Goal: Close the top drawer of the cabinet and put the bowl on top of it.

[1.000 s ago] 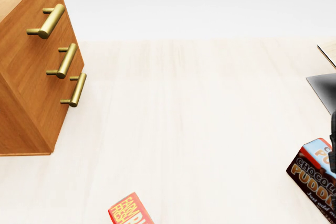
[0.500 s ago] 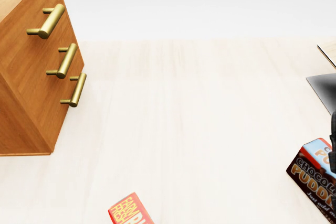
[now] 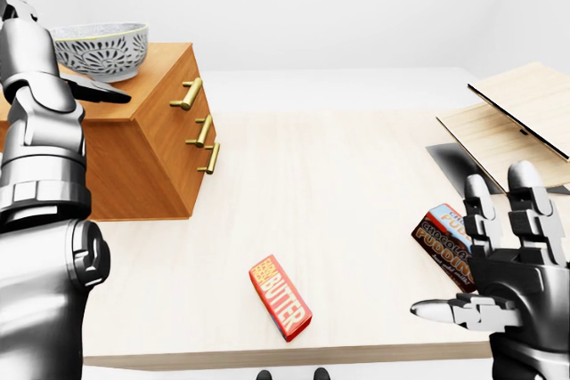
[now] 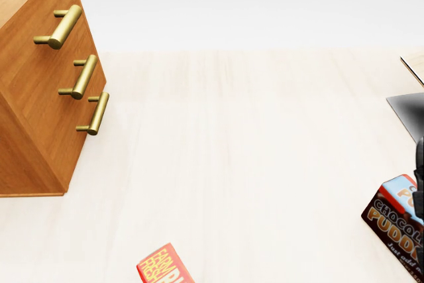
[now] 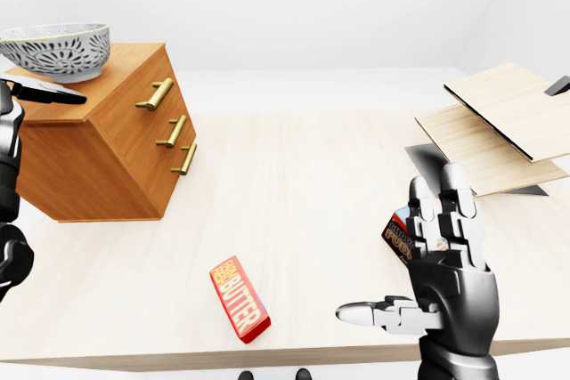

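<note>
- Right hand (image 5: 450,282) stands wide open at the lower right of the eye views. Its fingers are upright, its thumb points left and it holds nothing.
- Left hand (image 3: 31,51) rises at the left edge with one dark finger (image 3: 93,89) stretched over the cabinet (image 3: 142,157) top. We cannot tell its grip.
- The head view gives us only the cabinet's face and brass handles (image 4: 61,26). The eye views alone show the bowl (image 3: 98,49).
- The bowl is white with grey patterning and sits upright on the cabinet top. The top drawer (image 4: 40,11) looks flush.
- The bowl sits just right of the left hand, possibly touching it, and well apart from the right hand across the table (image 3: 338,175).
</note>
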{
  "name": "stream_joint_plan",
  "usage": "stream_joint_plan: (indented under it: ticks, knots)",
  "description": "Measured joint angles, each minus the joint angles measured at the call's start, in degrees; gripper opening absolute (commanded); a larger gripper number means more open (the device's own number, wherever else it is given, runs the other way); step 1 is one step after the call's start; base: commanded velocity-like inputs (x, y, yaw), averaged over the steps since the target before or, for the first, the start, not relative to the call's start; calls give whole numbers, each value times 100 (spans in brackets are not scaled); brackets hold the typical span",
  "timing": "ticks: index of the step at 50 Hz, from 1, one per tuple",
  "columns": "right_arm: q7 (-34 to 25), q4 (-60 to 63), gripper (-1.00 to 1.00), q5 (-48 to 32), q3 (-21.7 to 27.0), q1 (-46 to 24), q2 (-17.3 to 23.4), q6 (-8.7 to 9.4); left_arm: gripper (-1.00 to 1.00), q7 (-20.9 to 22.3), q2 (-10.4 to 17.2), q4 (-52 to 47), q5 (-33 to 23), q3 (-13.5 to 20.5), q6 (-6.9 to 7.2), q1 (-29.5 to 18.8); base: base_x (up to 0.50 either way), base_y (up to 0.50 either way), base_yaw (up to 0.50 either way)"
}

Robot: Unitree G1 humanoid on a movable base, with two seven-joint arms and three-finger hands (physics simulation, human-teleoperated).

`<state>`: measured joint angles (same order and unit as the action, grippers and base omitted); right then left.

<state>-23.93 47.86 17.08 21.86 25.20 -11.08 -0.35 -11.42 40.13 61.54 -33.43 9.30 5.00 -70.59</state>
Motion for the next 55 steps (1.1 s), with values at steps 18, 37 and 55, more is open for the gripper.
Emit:
stream_joint_plan:
  ticks: [18, 37, 55]
  knots:
    - [45, -3, 100, -26, -46, -17, 34, 16, 100, 215, -9, -480, -80, 33, 0, 243, 0, 0, 0]
    - [90, 20, 100, -24, -45, -66, 80, 86, 100, 1208, -76, -2666, 309, 332, 0, 858, 0, 0, 0]
    - [271, 13, 100, -83, -77, -278, 223, 267, 100, 2485, -233, -7522, 1990, 997, 0, 1964, 0, 0, 0]
